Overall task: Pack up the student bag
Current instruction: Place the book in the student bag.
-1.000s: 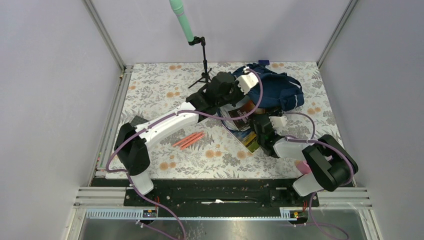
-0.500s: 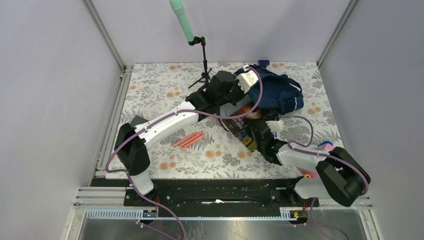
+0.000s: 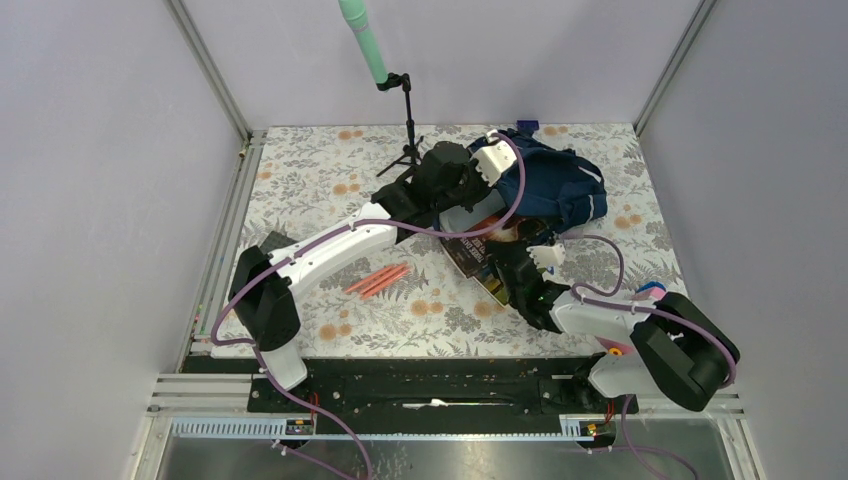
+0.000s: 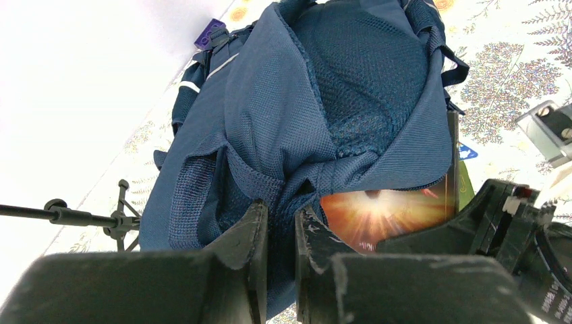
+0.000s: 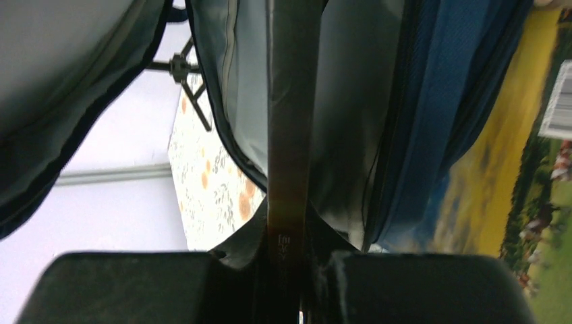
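Note:
The navy student bag lies at the back right of the table, its mouth toward the arms. My left gripper is shut on a fold of the bag's fabric at the opening; in the left wrist view the blue cloth is pinched between the fingers. My right gripper is shut on a book with an orange sunburst cover. In the right wrist view the book's edge points into the bag's grey lining.
A second book with a yellow-green cover lies under the bag's mouth. Three red pens lie on the floral cloth left of centre. A black tripod stand with a green-tipped rod stands behind the left arm. Grey walls enclose the table.
My right arm has swung left and forward, carrying the book closer to the bag's mouth. My left gripper keeps its hold on the bag, which has shifted slightly.

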Action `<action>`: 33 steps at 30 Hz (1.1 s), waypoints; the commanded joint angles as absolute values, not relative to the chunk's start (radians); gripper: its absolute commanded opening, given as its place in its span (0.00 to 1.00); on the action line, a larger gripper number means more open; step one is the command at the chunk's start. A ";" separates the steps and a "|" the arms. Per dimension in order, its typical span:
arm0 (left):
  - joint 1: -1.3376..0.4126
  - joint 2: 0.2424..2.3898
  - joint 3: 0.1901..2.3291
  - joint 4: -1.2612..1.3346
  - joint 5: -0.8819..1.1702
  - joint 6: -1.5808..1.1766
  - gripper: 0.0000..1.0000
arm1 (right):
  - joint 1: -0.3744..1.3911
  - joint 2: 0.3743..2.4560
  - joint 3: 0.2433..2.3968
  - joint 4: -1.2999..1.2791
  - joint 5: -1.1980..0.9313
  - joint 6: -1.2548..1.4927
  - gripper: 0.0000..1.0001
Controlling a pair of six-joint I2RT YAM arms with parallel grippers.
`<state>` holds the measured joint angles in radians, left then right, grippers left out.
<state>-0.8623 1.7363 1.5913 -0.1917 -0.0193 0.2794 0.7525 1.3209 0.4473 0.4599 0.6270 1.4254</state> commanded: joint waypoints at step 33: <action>-0.858 1.758 1.741 -0.172 -0.029 0.182 0.00 | 0.509 1.100 0.516 0.235 0.345 0.882 0.98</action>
<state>-0.8734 1.7489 1.6566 -0.2520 0.0040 0.2268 0.5640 1.2201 0.5072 0.3855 0.5194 1.0061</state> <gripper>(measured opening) 0.113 0.955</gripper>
